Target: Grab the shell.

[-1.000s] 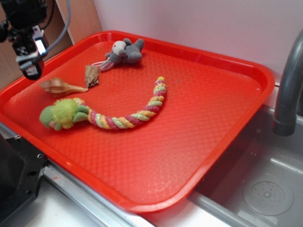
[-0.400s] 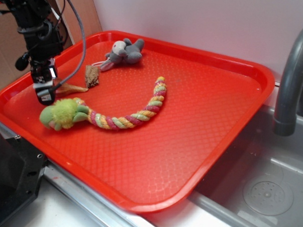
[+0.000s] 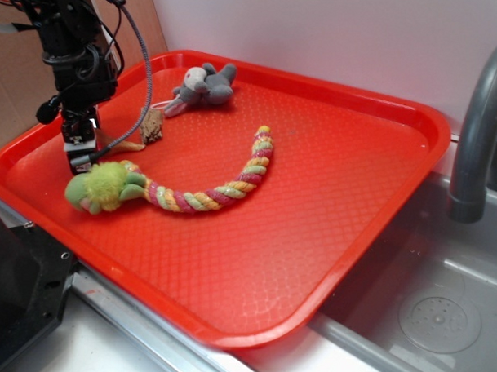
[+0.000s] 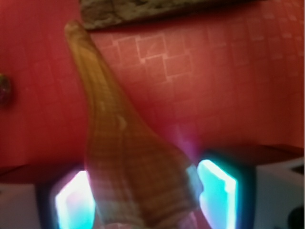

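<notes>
The shell (image 4: 119,143) is a tan-orange ribbed conch lying on the red tray (image 3: 314,192), its thin tail pointing away from me. In the exterior view only the tail of the shell (image 3: 131,145) shows past the arm. My gripper (image 3: 78,159) is lowered at the tray's left side, straddling the shell's wide body. In the wrist view the gripper (image 4: 145,200) is open, with one lit pad on each flank of the shell, very close to it.
A dark brown rough chunk (image 3: 152,124) lies just beyond the shell's tail. A green-headed rope toy (image 3: 101,187) lies right beside the gripper. A grey plush animal (image 3: 204,84) sits at the tray's back. A grey faucet (image 3: 476,145) and sink (image 3: 432,310) are on the right.
The gripper came down onto the shell, and now hides most of it in the exterior view.
</notes>
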Tool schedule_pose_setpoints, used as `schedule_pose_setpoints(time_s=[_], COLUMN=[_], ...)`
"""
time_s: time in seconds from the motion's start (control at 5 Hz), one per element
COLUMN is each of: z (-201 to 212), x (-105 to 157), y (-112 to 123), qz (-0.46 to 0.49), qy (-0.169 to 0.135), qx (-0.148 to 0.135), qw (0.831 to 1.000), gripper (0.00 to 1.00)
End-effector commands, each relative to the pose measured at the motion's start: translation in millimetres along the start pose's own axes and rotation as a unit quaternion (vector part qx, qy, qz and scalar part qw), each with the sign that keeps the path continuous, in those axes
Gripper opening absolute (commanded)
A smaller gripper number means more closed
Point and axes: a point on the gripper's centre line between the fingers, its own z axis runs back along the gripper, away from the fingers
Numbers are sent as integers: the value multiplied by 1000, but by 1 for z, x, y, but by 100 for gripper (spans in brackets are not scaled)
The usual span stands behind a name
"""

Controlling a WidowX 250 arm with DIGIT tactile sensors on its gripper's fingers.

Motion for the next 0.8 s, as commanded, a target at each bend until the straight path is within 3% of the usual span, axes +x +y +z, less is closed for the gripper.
schedule_pose_setpoints(time_s=[0.0,0.2,0.4,0.6], z=[16,66,112,152], x=[2,5,11,23], y=[-1,-32,-52,-76], qz=[54,188,304,398], qy=[18,-7,-33,-70], qx=[37,83,92,68], qw=[998,979,948,912], gripper=[0,0,0,0])
